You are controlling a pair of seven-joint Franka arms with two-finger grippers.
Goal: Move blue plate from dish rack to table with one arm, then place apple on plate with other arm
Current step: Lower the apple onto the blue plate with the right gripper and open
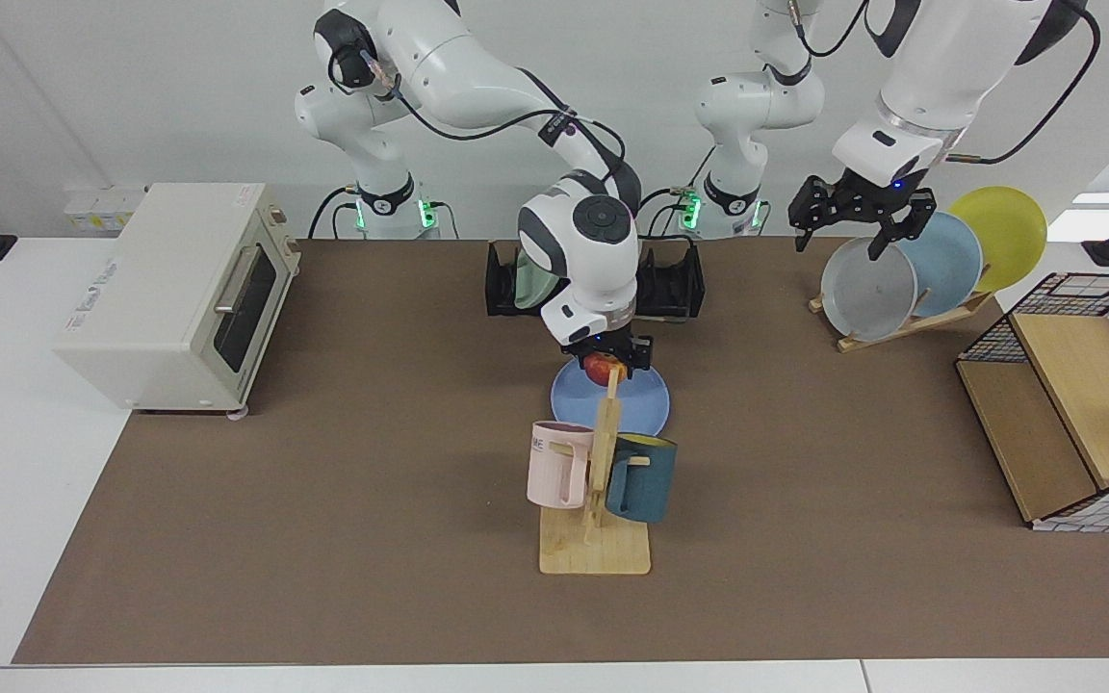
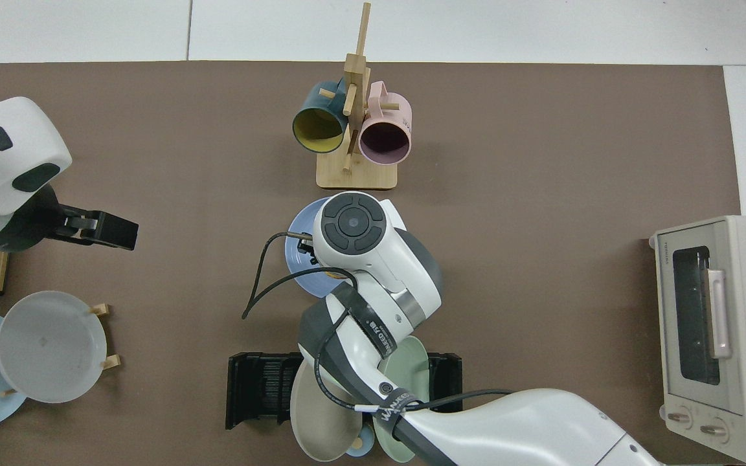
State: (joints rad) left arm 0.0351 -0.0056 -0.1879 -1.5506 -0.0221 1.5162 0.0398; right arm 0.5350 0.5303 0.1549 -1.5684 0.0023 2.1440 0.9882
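Facing view: round apple (image 1: 599, 367), matte plate (image 1: 646, 404).

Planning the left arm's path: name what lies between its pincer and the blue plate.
Top view: bare table, apart from the right arm's cable beside the blue plate.

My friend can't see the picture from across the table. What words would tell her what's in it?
The right hand holds a red apple just over the blue plate on the brown table, behind a mug stand. The left hand waits, open, above a rack of plates.
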